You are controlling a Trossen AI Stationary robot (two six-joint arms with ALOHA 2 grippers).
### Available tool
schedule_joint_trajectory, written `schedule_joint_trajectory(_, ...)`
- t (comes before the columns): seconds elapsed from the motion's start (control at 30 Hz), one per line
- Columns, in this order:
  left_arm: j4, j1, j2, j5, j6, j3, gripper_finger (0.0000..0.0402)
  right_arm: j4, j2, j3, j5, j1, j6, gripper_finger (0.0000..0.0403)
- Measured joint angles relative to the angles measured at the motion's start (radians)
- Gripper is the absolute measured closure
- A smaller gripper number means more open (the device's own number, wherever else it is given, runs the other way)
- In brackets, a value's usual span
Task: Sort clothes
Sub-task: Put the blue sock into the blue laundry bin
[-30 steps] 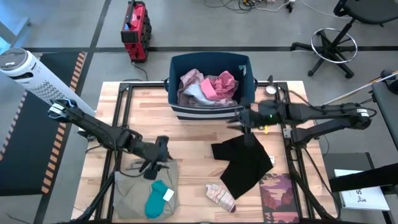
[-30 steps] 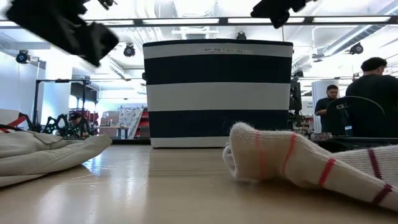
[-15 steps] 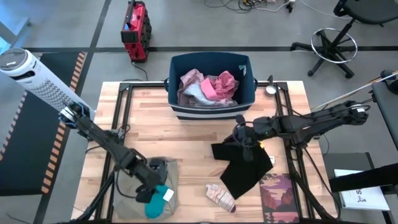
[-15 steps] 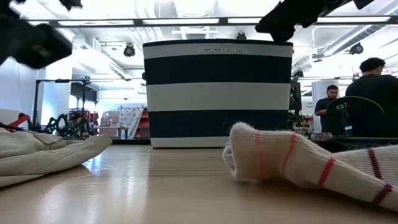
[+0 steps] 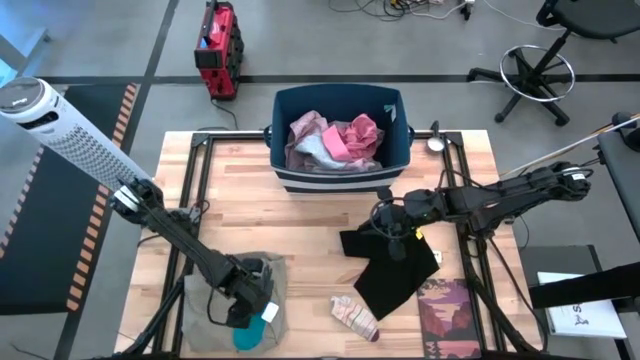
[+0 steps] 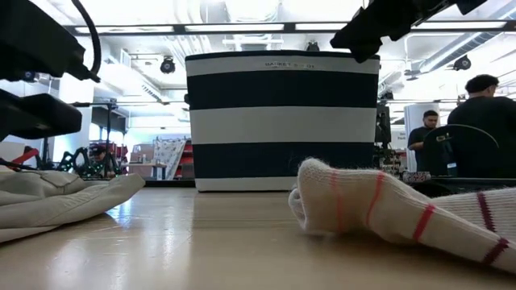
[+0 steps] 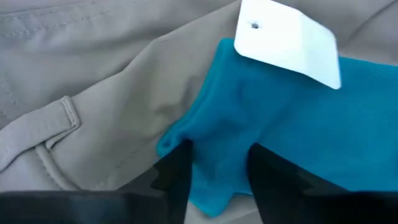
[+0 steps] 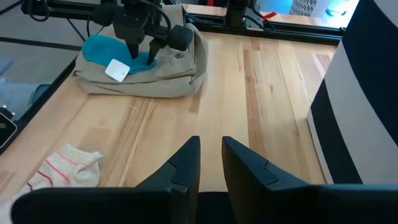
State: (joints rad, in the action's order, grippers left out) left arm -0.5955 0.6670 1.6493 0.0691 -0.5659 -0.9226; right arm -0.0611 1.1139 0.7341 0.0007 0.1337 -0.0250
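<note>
A teal piece (image 7: 261, 124) with a white tag (image 7: 286, 43) lies on the khaki trousers (image 5: 215, 295) at the table's near left. My left gripper (image 7: 217, 158) is open, pointing down, with one end of the teal piece between its fingers; I cannot tell whether they touch it. It also shows in the high view (image 5: 248, 303). My right gripper (image 5: 385, 222) hovers above the far corner of the black garment (image 5: 395, 265), which lies flat on the table. Its fingers (image 8: 186, 162) stand a narrow gap apart and hold nothing. A striped sock (image 5: 355, 318) lies near the front edge.
The navy striped bin (image 5: 275, 150) stands at the far middle with pink and pale clothes (image 5: 345, 138) in it. A dark red patterned booklet (image 5: 450, 315) lies at the near right. Bare wood shows between the trousers and the black garment. People stand in the room behind.
My left gripper has gone toward the table's near edge and down, from above the trousers' far edge onto the teal piece. My right gripper has gone from beside the bin toward the near edge, to above the black garment's far corner. No garment has moved.
</note>
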Motion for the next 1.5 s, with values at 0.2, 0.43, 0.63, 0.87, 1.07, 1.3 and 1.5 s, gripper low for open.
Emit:
schedule_joint_trajectory(0.2, -0.015, 0.000, -0.016, 0.035, -0.009, 0.000, 0.0378, 0.000, 0.001, 0.000, 0.000, 0.000, 0.000, 0.0358)
schedule_joint_trajectory(0.43, -0.019, -0.003, -0.107, -0.029, -0.043, -0.001, 0.0397, 0.000, 0.001, 0.000, 0.000, 0.000, 0.006, 0.0349)
schedule_joint_trajectory(0.63, -0.013, -0.056, -0.250, -0.264, 0.024, -0.051, 0.0399, 0.000, 0.001, 0.000, 0.000, 0.000, 0.004, 0.0352)
schedule_joint_trajectory(0.87, 0.097, -0.190, -0.428, -0.537, 0.219, -0.099, 0.0400, 0.000, 0.000, 0.000, 0.000, 0.000, -0.001, 0.0364)
schedule_joint_trajectory(1.07, 0.349, -0.372, -0.540, -0.517, 0.463, -0.099, 0.0401, 0.000, 0.000, 0.000, 0.000, 0.000, -0.001, 0.0362)
schedule_joint_trajectory(1.3, 0.565, -0.636, -0.595, -0.382, 0.664, -0.098, 0.0401, 0.006, 0.000, 0.001, 0.000, 0.000, -0.001, 0.0366)
schedule_joint_trajectory(1.5, 0.553, -0.843, -0.548, -0.312, 0.717, -0.193, 0.0400, 0.019, 0.000, 0.001, 0.000, 0.000, -0.002, 0.0362)
